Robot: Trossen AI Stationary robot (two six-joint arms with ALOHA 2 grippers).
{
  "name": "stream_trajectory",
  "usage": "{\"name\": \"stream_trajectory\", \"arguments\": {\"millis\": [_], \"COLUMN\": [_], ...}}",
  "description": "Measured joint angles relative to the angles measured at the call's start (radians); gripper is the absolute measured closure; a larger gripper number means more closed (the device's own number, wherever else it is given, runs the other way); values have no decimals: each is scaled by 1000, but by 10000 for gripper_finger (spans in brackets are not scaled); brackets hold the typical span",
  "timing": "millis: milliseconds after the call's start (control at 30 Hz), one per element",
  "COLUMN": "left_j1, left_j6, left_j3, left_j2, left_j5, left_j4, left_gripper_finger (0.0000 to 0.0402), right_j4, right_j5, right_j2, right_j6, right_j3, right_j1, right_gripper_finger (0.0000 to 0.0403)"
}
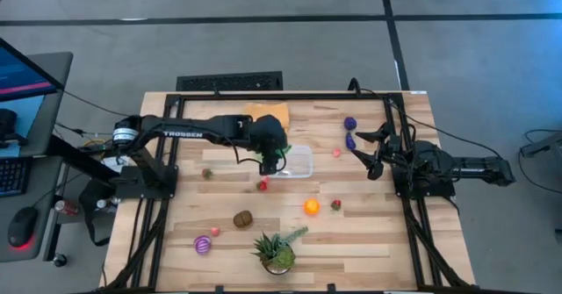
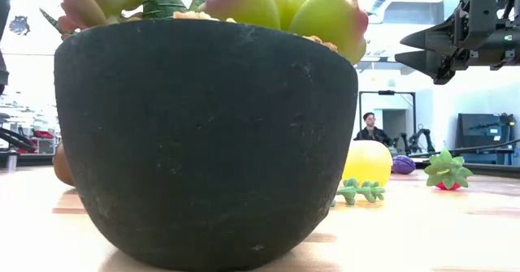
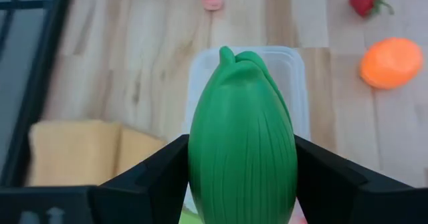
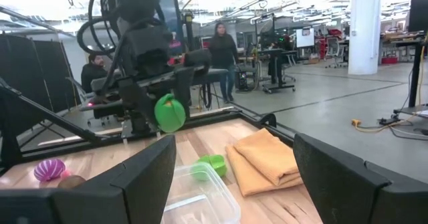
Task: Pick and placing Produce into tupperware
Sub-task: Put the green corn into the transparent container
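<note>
one word can be read: "trossen", in white capital letters along the dark upper link of the left arm point(image 1: 189, 134) in the high view, toward nine o'clock from the table's middle. no other text, label or number is legible anywhere.

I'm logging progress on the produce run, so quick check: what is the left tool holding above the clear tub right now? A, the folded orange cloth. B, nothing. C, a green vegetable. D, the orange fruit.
C: the left wrist view shows the left tool clamped on a ribbed green vegetable over the tub, while the orange fruit lies on the table.
</note>
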Motion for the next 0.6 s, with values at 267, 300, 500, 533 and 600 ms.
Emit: {"name": "stream_trajectory", "arguments": {"millis": [267,300,500,533,600], "left_j1": [17,19,30,32,35], "left_j6": [-25,-26,-11,-11,-12], "left_j3": [-43,-50,-57,-57,-57], "left_j2": [19,29,93,105,118], "left_j5": [10,14,49,57,64], "left_j4": [87,93,140,137,140], "left_gripper_finger": [180,180,180,180,180], "right_j4": [0,0,-10,-5,-9], "right_j5": [0,0,0,-1,3], "right_j2": [0,0,-2,-1,5], "right_j6": [-1,-1,-9,-8,-10], "right_j3": [0,0,0,0,0], "right_j1": [0,0,0,-1,-1], "right_gripper_finger": [106,106,106,106,106]}}
